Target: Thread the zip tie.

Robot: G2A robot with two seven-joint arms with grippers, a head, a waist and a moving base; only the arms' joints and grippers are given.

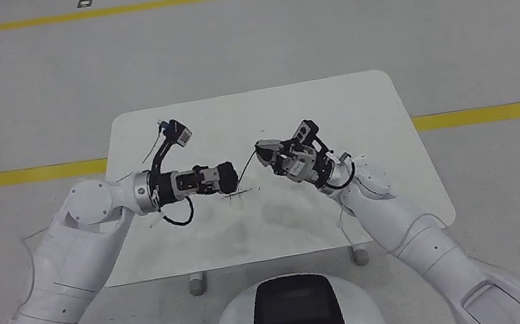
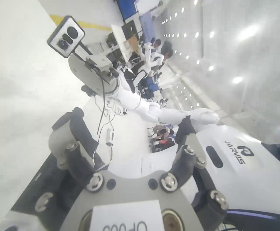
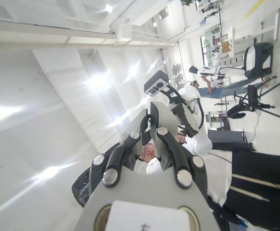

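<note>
In the top view both arms meet above the middle of the white table. A thin dark zip tie slants down from the tip of my right gripper toward my left gripper. The right wrist view has the right gripper with its two pads pressed close together; the tie itself is too thin to make out there. In the left wrist view my left gripper stands wide open, its fingers far apart with the tie's free end between them. It faces the other arm's wrist.
The table's far and right parts are bare. A thin dark cross-shaped mark lies on the tabletop below the grippers. Grey floor with yellow tape lines surrounds the table.
</note>
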